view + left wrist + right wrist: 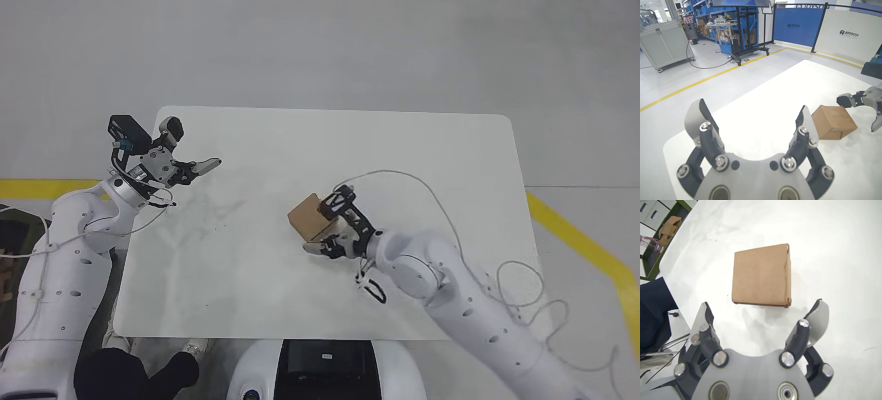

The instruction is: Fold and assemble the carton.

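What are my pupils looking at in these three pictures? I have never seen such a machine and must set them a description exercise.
It is a robot with two arms at a white table. One picture looks down from above the arms; the other two come from cameras on the wrists. A brown cardboard box, folded into shape, sits on the table. The right end effector is open close to the box; the left end effector is open farther away. Neither holds anything.
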`<state>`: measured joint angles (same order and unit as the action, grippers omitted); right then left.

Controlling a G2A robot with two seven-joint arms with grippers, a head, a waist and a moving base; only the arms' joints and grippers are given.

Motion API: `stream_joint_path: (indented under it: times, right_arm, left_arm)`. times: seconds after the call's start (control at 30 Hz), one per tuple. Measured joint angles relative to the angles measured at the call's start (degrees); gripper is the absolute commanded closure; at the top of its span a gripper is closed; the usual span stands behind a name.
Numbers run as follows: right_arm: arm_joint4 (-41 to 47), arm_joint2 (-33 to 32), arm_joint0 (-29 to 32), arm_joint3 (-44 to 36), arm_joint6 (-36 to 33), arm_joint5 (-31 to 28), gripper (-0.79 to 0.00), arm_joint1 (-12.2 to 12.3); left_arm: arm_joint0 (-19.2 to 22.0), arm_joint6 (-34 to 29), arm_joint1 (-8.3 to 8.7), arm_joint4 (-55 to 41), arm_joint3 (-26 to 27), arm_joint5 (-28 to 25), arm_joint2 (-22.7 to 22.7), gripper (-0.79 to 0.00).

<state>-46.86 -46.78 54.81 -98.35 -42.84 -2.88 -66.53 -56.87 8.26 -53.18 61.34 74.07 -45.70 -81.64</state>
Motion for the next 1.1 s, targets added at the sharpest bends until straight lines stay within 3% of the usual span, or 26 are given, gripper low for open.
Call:
stream_joint_path:
  times: [0.7,0.73,0.83,0.87,0.97,1.1]
  right_arm:
    - [-4.96,5.04,-5.14,5.43,-1.4,-0.51,-0.785,-3.22]
    - [-4.91,5.04,-5.19,5.55,-1.41,-0.5,-0.736,-3.32]
    - [-4.65,4.9,-5.19,5.97,-1.42,-0.18,-0.437,-3.6]
    - [-4.65,4.84,-5.17,6.1,-1.39,-0.01,-0.372,-3.68]
    - [-4.3,4.64,-5.06,6.42,-1.43,0.32,-0.274,-3.94]
    - [-4.51,4.19,-5.05,6.46,-1.77,0.14,-0.215,-4.15]
  left_arm:
    - [0.0,0.0,0.0,0.0,0.0,0.0,0.0,-0.785]
    - [0.0,0.0,0.0,0.0,0.0,0.0,0.0,-0.785]
    - [0.0,0.0,0.0,0.0,0.0,0.0,0.0,-0.785]
    - [0.0,0.0,0.0,0.0,0.0,0.0,0.0,-0.785]
    - [0.0,0.0,0.0,0.0,0.0,0.0,0.0,-0.785]
    - [0.0,0.0,0.0,0.0,0.0,0.0,0.0,-0.785]
